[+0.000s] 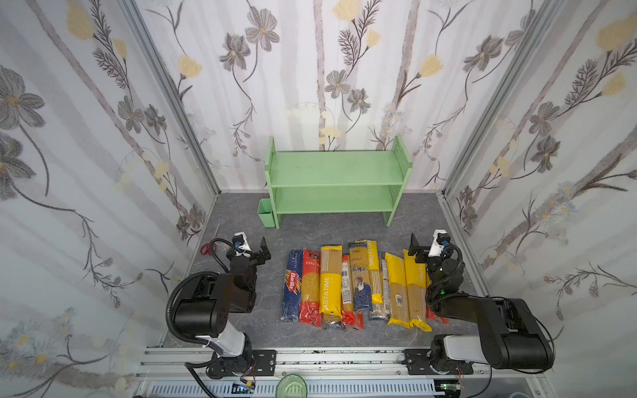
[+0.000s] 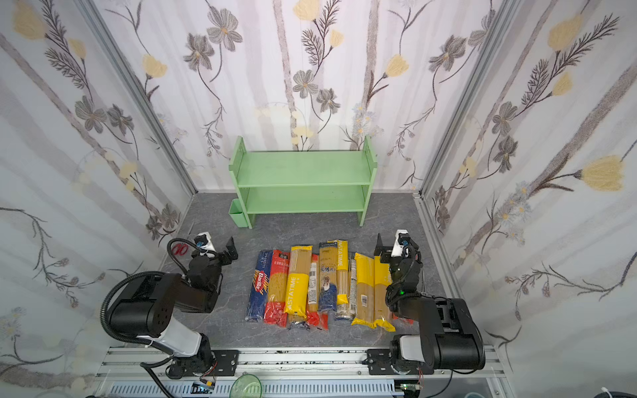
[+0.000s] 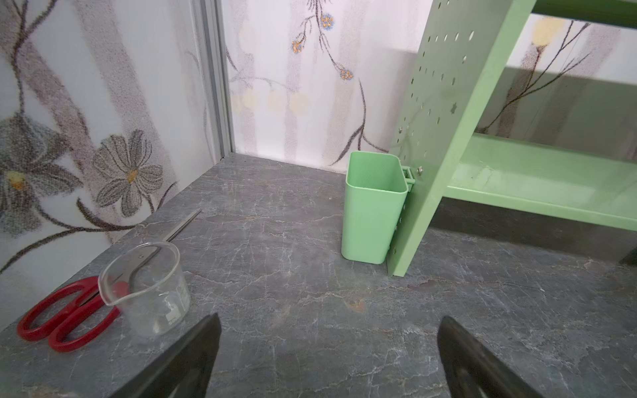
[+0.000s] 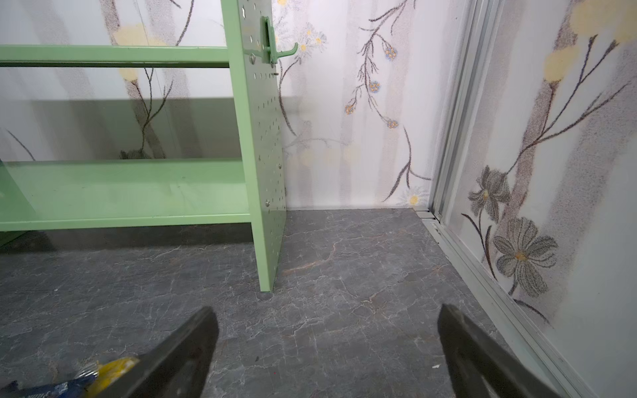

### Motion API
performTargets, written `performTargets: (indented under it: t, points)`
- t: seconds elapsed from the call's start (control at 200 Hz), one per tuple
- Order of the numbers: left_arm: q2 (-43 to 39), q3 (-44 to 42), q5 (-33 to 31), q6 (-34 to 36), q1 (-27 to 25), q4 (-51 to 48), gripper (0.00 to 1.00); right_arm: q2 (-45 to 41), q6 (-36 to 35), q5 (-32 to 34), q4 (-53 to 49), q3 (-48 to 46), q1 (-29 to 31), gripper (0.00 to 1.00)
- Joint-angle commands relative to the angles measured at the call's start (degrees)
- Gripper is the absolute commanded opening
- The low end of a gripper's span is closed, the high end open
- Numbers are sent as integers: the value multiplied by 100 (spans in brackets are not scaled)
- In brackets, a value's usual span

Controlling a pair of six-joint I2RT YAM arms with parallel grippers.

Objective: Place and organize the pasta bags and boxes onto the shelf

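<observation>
Several pasta packs lie side by side mid-table in both top views: a dark blue Barilla box [image 1: 292, 284] [image 2: 261, 282] at the left, then clear bags with red [image 1: 310, 286], yellow [image 1: 330, 286] and navy ends. The light green shelf [image 1: 337, 186] [image 2: 303, 186] [image 3: 537, 186] [image 4: 131, 193] stands behind them at the back wall, with nothing on either tier. My left gripper [image 1: 253, 246] [image 3: 329, 318] hovers open left of the row. My right gripper [image 1: 425, 246] [image 4: 327, 310] hovers open at the row's right end, with yellow and blue bag ends [image 4: 110, 368] beside one finger.
A small green cup [image 1: 266, 213] [image 3: 374, 210] hangs on the shelf's left side panel. Red-handled scissors [image 3: 65, 317] and a clear measuring cup [image 3: 148, 293] sit by the left wall. A green hook [image 4: 279, 51] sticks out of the right panel. Flowered walls enclose three sides.
</observation>
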Motion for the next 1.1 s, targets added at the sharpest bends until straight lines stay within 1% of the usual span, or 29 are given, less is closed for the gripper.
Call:
performTargets:
  t: [0.0,0.38,0.535,1.094]
  points:
    - [-15,19,66,-34,16,101,100,3,-31,-38,165,25,2,100]
    - [-14,31,77,-30,18,92,100,3,-23,-47,144,34,-7,100]
    - [-11,31,75,-31,18,91,100,21,56,-229,86,75,-95,100]
    - [-12,32,66,-29,24,87,100,21,58,-231,84,76,-95,100]
